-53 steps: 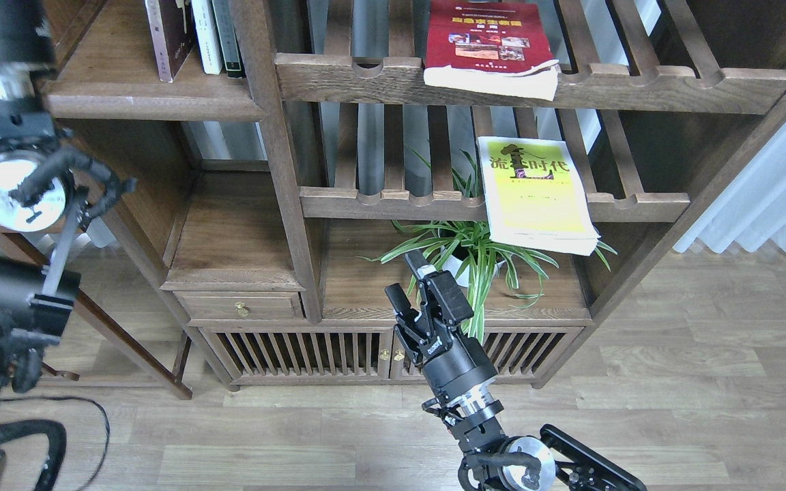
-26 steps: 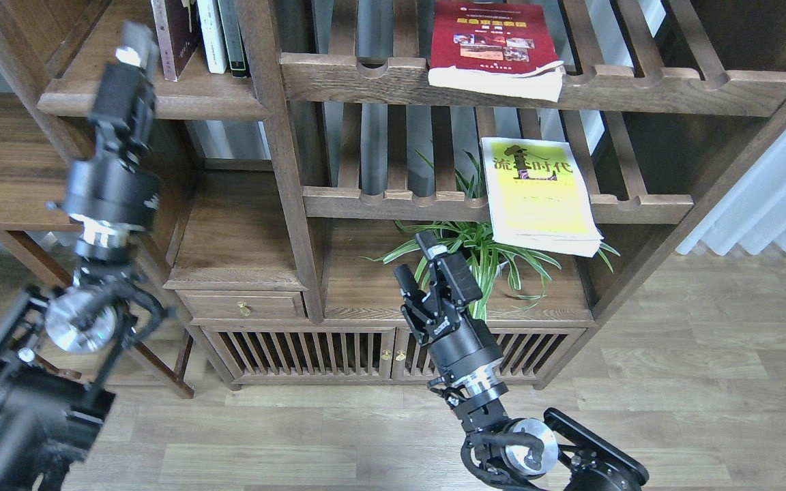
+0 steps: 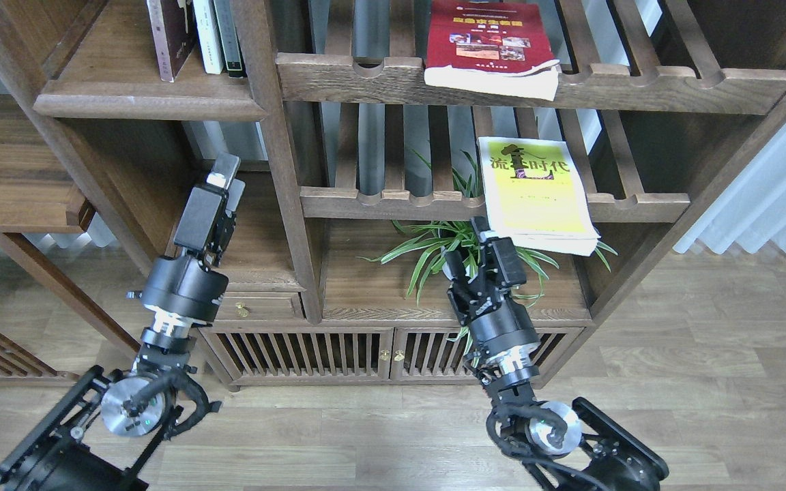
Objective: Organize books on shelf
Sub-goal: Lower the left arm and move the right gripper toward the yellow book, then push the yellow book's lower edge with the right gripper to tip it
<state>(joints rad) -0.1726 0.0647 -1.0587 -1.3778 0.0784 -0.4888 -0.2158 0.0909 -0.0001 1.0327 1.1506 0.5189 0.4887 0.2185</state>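
The yellow-green book (image 3: 536,194) lies flat on the middle slatted rack, its front end sticking out over the rail. The red book (image 3: 488,41) lies flat on the upper slatted rack. The dark maroon book (image 3: 169,37) stands upright on the solid shelf (image 3: 134,92) at the top left, next to slim white and dark volumes. My right gripper (image 3: 468,247) is open and empty, just below and left of the yellow-green book's front left corner, in front of the plant. My left gripper (image 3: 224,174) points up in front of the lower left compartment, seen edge-on and empty.
A potted spider plant (image 3: 434,249) stands on the low board under the yellow-green book. A drawer (image 3: 243,307) and slatted cabinet doors (image 3: 311,351) are below. A wooden table (image 3: 4,170) stands at the left, a white curtain (image 3: 768,198) at the right.
My left arm has swung down from the upper left to the lower left compartment. My right gripper has moved right, closer to the yellow-green book. The books have not moved.
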